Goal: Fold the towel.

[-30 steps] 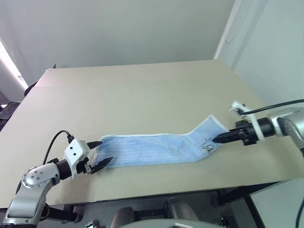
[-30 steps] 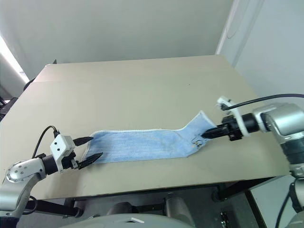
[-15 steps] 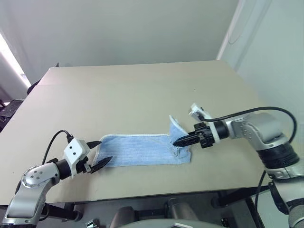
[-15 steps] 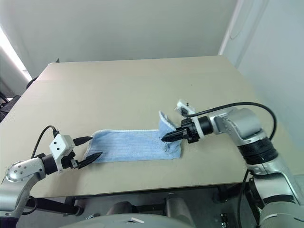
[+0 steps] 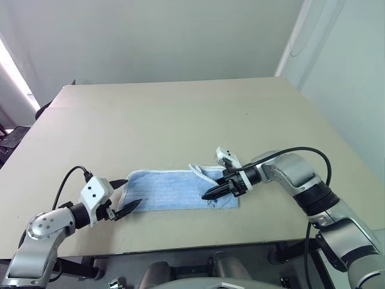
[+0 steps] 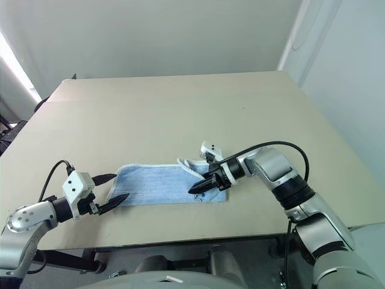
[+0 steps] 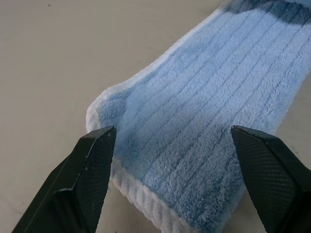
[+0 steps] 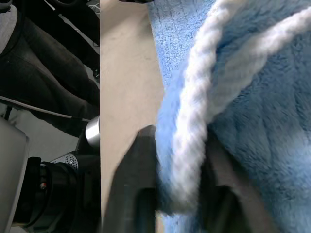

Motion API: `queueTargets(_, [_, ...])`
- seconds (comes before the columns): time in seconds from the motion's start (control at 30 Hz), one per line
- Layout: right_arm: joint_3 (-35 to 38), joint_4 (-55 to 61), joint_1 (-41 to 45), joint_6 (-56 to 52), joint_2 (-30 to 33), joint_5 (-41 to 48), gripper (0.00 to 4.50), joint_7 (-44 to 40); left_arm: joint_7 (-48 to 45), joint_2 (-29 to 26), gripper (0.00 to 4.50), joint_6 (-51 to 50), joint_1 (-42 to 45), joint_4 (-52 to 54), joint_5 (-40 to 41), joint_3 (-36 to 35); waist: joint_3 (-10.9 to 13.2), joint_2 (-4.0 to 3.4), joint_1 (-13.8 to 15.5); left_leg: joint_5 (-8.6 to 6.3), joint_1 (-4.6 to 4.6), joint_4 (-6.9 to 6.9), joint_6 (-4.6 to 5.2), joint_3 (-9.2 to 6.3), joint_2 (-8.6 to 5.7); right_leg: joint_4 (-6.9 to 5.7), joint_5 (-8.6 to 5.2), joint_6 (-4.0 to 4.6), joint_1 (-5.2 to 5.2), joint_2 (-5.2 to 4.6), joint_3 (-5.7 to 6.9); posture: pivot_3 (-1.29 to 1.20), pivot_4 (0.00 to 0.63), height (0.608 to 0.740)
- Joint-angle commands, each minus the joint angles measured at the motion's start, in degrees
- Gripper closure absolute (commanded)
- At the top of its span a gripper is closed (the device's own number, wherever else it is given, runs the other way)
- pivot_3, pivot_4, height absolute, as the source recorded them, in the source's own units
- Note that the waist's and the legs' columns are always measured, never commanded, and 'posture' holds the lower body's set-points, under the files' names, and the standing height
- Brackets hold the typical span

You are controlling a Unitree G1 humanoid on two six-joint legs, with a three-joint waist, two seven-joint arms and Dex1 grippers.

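At the counter (image 5: 180, 114) — VISITOR: Where does the job stand?

ROBOT: One light blue towel (image 5: 168, 191) lies lengthwise near the front edge. Its right end is turned back over the middle in a loose, rumpled flap. I judge this the first fold, partly laid and not yet flat.

VISITOR: And your claws?

ROBOT: My left claw (image 5: 133, 192) is released. It gapes wide at the towel's left end, one tip to each side of the white-edged corner, gripping nothing. My right claw (image 5: 207, 195) is at the turned-over flap, with the white hem right against it. I cannot tell whether it is clenched on that hem or letting go.

VISITOR: How do you do this step well?

ROBOT: As I see it, the flap's hem should land square on the strip below, edge matching edge. The left end should stay put, so the cloth does not drag along the counter. Terry is soft and bunches easily, so I would lower the flap rather than drop it. I would also draw my claw out sideways without snagging the edging.

VISITOR: The count, please.

ROBOT: One towel, one counter, two claws.
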State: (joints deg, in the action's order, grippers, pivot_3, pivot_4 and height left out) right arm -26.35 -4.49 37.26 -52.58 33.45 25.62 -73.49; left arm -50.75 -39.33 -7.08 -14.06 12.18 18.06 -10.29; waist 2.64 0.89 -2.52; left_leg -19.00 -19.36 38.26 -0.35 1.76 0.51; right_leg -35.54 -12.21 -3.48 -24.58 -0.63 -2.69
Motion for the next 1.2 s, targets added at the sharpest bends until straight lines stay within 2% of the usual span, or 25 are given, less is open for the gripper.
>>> queueTargets(0.03, [0.71,-0.02,1.31,0.65,-1.19,0.01,2.31,-0.56,0.09,-0.55,0.52,0.74,-0.21,1.62,0.04,-1.08,0.00,0.00,-0.01,0.00,0.00,0.00,0.00,0.00,0.00,0.00,0.00,0.00,0.00,0.00,0.00,0.00,0.000,0.740])
queueTargets(0.23, [8.93,4.00,0.11,1.44,-1.25,6.96,0.25,-3.16,0.16,-0.35,0.52,0.61,-0.24,1.33,1.67,-2.69,0.00,0.00,0.01,0.00,0.00,0.00,0.00,0.00,0.00,-0.01,0.01,-0.03,0.00,0.00,0.00,0.00,0.000,0.740])
queueTargets(0.37, [14.93,4.17,-1.40,6.43,-1.49,6.56,0.25,0.72,0.21,-0.40,0.52,1.25,-0.76,0.52,1.66,-4.07,-0.02,0.03,0.02,0.00,0.00,0.00,0.00,-0.01,0.00,0.01,0.05,-0.09,0.01,0.00,0.02,0.00,0.000,0.740])
queueTargets(0.43, [12.95,4.06,-3.01,9.53,-0.96,3.87,0.25,0.63,0.11,-0.36,0.52,1.15,-0.82,0.46,1.75,-4.42,-0.05,0.06,0.01,0.00,0.01,0.00,0.00,-0.01,0.00,0.01,0.04,-0.08,0.02,0.00,0.02,0.00,0.000,0.740])
queueTargets(0.63, [5.48,0.32,-7.08,17.88,-5.91,-4.85,0.25,5.11,0.77,0.36,0.52,0.80,-0.63,0.19,3.12,-5.85,-0.07,0.10,-0.18,0.00,0.02,-0.01,0.00,0.01,0.02,-0.06,0.04,-0.06,0.01,0.05,0.00,0.00,0.000,0.740])
queueTargets(0.8, [2.30,-12.59,-6.23,22.57,-13.06,-12.21,0.25,12.31,0.97,0.15,0.52,0.62,-0.66,-0.23,3.49,-7.09,-0.13,0.19,-0.12,0.00,0.09,0.06,-0.01,0.02,0.00,-0.24,0.01,-0.01,0.01,0.05,-0.01,0.00,0.000,0.740])
queueTargets(0.9, [1.39,-11.98,-8.06,25.28,-12.35,-13.31,0.25,9.66,1.07,0.10,0.52,0.06,-1.25,0.08,4.22,-8.16,-0.21,0.27,-0.12,0.01,0.19,0.10,-0.01,0.05,-0.02,-0.34,-0.03,0.07,0.08,0.03,-0.06,0.00,0.000,0.740])
queueTargets(1.07, [3.85,-9.07,-8.48,25.08,-11.60,-10.63,0.25,6.37,0.95,0.20,0.52,-1.85,-1.83,-0.29,6.12,-10.09,-0.26,0.34,-0.06,0.01,0.33,0.10,-0.01,0.06,-0.01,-0.38,-0.15,-0.09,0.15,0.03,-0.07,0.00,0.000,0.740])
queueTargets(1.2, [7.76,-3.04,-7.86,21.41,-10.49,-4.35,0.25,2.44,0.61,0.22,0.52,-2.51,-1.52,-1.14,7.19,-11.22,-0.21,0.27,-0.03,0.01,0.27,0.10,-0.01,0.01,0.00,-0.39,-0.15,-0.10,0.11,0.03,-0.04,0.00,0.000,0.740])
